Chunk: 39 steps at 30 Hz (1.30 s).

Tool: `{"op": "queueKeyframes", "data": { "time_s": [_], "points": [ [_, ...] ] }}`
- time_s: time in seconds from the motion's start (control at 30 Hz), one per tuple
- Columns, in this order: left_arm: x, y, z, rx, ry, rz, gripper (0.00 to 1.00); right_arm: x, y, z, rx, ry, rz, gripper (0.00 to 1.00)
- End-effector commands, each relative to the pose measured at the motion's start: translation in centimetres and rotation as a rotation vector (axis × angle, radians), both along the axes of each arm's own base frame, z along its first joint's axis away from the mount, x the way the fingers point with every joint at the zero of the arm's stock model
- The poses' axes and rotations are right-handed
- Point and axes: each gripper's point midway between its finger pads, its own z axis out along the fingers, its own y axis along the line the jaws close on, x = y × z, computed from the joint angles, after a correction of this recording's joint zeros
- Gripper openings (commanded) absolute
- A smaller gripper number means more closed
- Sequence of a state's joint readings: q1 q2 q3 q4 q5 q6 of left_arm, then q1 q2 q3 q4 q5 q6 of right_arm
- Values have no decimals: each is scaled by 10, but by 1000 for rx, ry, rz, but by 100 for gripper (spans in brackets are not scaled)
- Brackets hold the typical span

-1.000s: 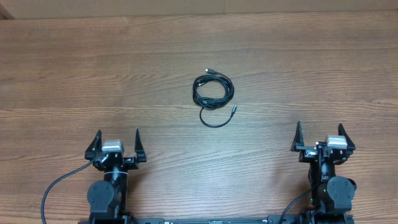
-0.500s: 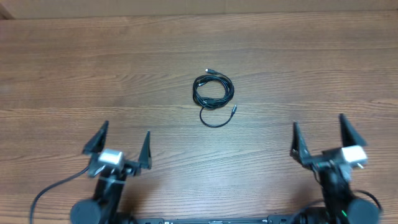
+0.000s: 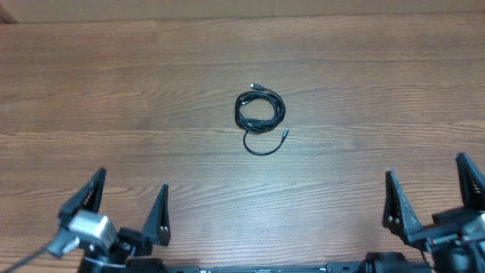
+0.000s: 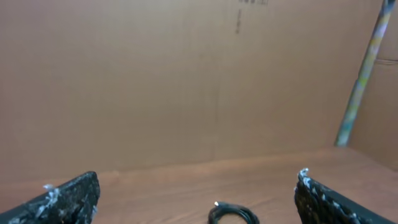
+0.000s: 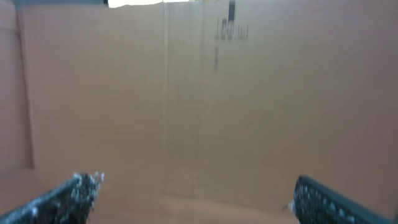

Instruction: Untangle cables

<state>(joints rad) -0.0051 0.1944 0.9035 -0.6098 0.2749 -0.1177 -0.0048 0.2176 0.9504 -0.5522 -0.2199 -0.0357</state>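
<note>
Both arms have risen, left gripper [image 3: 130,180] and right gripper [image 3: 425,167] gaping empty. Thin black coiled cables [image 3: 260,124] lie untouched, work unstarted

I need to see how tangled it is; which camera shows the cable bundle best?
Overhead: the whole cable bundle lies unobstructed on the table, coil and loose tail clear. The left wrist view catches only the coil's top at its bottom edge; the right wrist view shows none.
</note>
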Motion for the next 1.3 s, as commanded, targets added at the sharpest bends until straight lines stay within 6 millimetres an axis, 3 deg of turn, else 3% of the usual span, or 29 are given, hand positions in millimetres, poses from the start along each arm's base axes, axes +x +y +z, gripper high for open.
{"op": "queueKeyframes", "data": {
  "time_s": [0.0,0.23,0.4,0.63,1.0,1.17,1.27],
  "points": [
    [11,-24,31,-15,61,-153,100,-18,7,29,1,14,45,100],
    [14,-52,80,-3,76,-337,100,-58,44,39,-52,24,273,100],
    [-26,-89,95,64,16,-629,100,-82,74,31,-94,50,482,100],
    [-59,-108,94,102,-7,-847,100,-111,99,35,-157,1,686,100],
    [-94,-120,95,91,10,-1061,100,-122,104,45,-199,-73,732,95],
    [-96,-121,96,75,26,-1076,100,-122,104,45,-178,-56,741,100],
    [-84,-118,97,64,27,-1009,100,-113,98,46,-123,-23,693,100]
  ]
}}
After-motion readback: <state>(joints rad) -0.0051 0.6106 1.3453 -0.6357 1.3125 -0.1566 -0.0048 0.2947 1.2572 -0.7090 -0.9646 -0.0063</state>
